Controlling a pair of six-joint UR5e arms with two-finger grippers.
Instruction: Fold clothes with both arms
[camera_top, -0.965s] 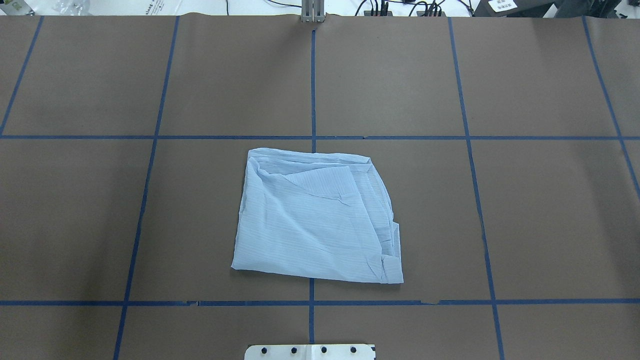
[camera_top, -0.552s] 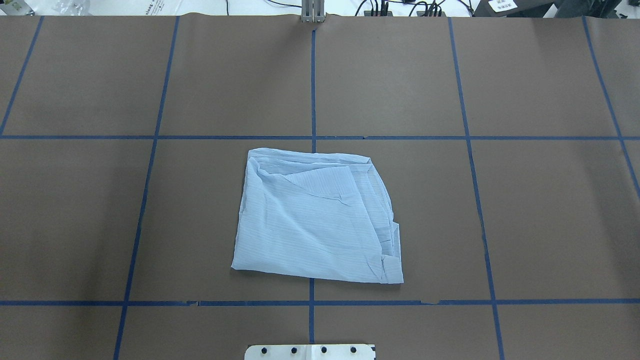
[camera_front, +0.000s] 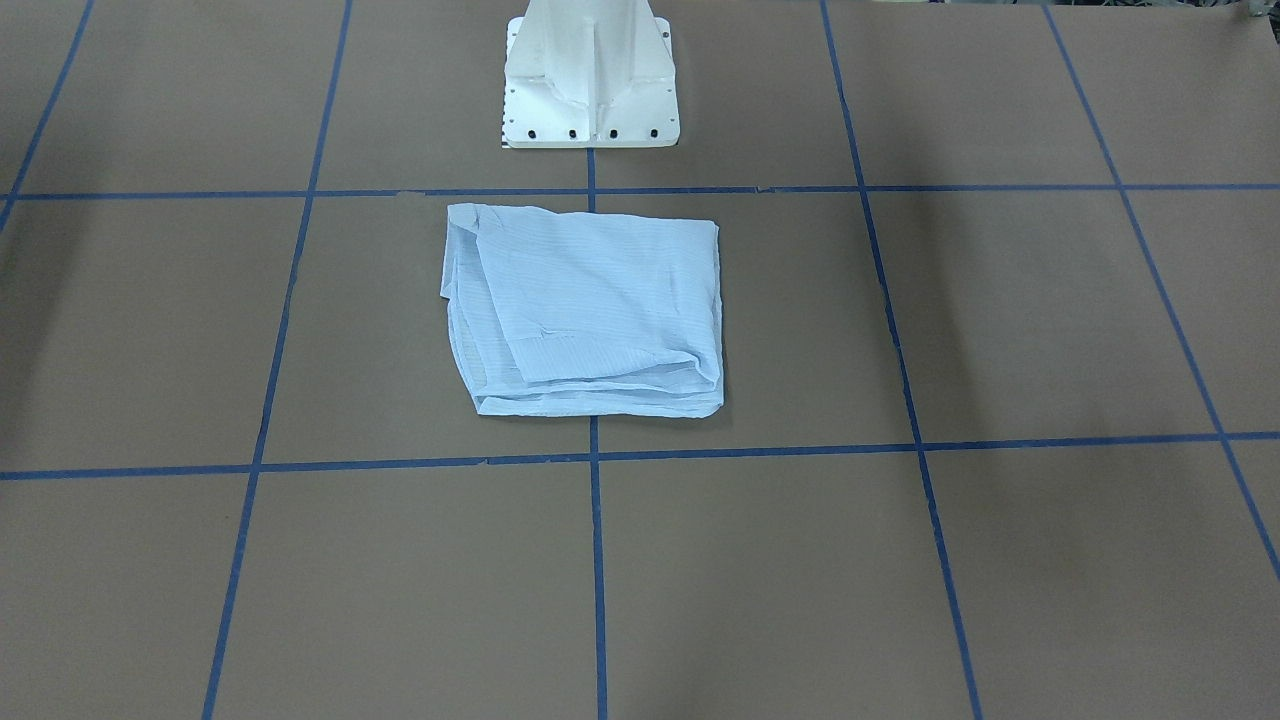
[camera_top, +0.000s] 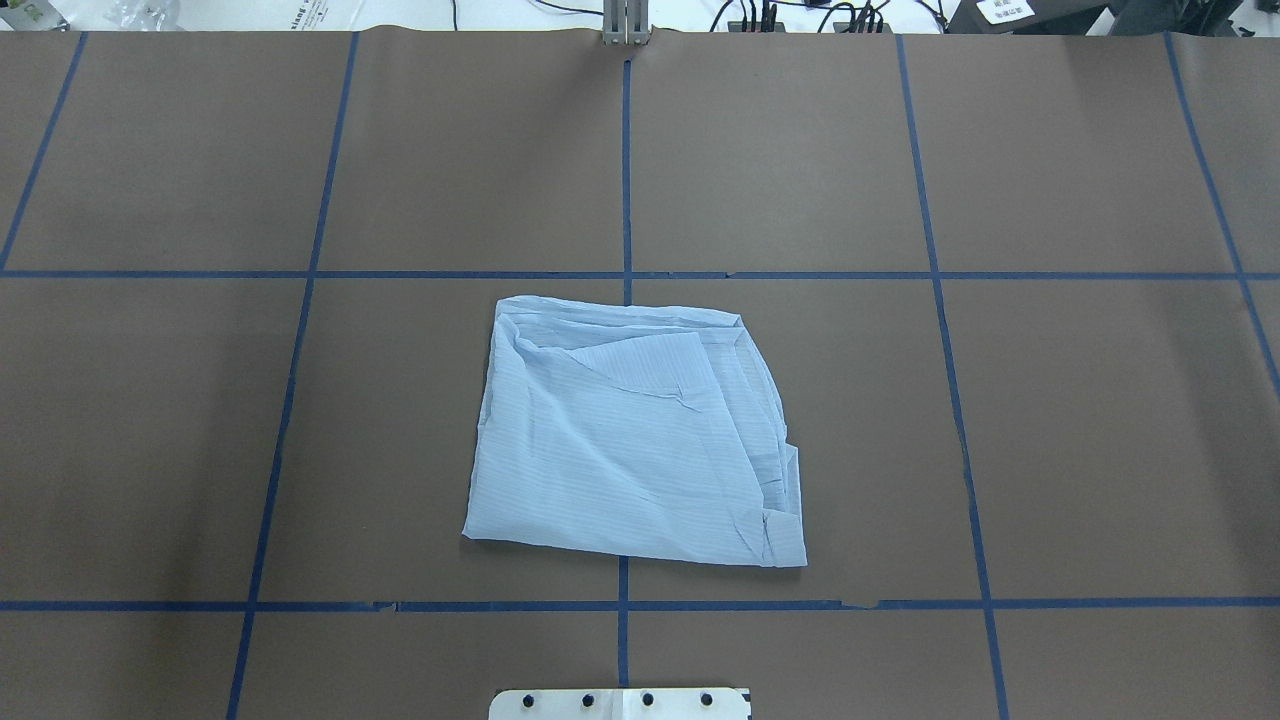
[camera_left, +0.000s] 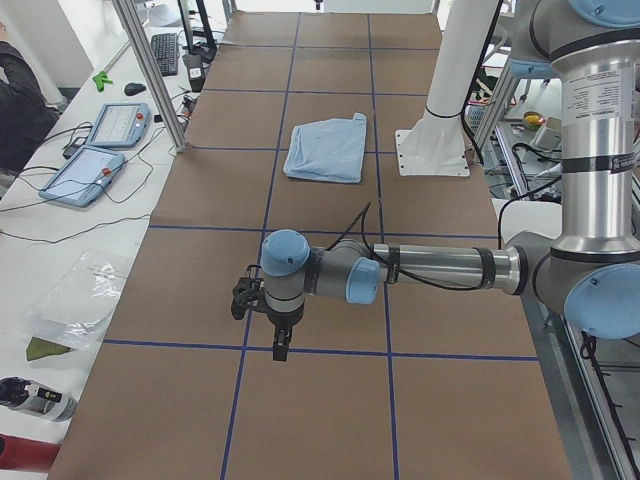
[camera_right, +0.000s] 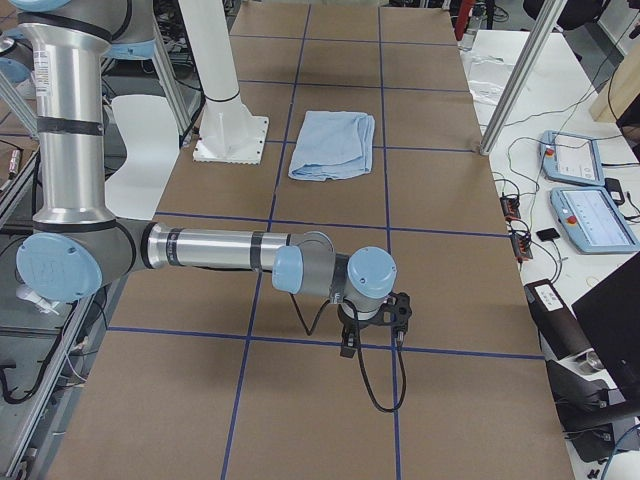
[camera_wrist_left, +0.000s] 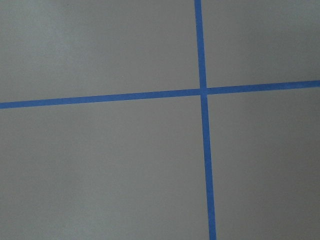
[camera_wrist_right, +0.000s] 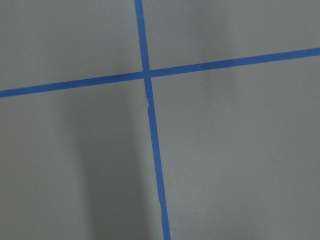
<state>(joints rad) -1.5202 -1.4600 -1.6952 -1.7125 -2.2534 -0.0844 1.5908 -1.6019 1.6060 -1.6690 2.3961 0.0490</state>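
Note:
The light blue striped shirt (camera_top: 630, 440) lies folded into a rough square at the table's middle, just in front of the white pedestal (camera_front: 590, 90). It also shows in the front view (camera_front: 590, 300) and in both side views (camera_left: 328, 148) (camera_right: 335, 145). Neither arm touches it. The left gripper (camera_left: 281, 345) hangs low over the table far towards the left end. The right gripper (camera_right: 347, 342) hangs low far towards the right end. Both show only in the side views, so I cannot tell whether they are open or shut. Each wrist view shows only brown paper and a blue tape cross.
Brown paper with a blue tape grid (camera_top: 626, 275) covers the table. Teach pendants (camera_left: 95, 165) (camera_right: 580, 190), cables and a clear plastic bag (camera_left: 75, 295) lie on the white bench along the far side. A person (camera_left: 15, 100) sits at that bench.

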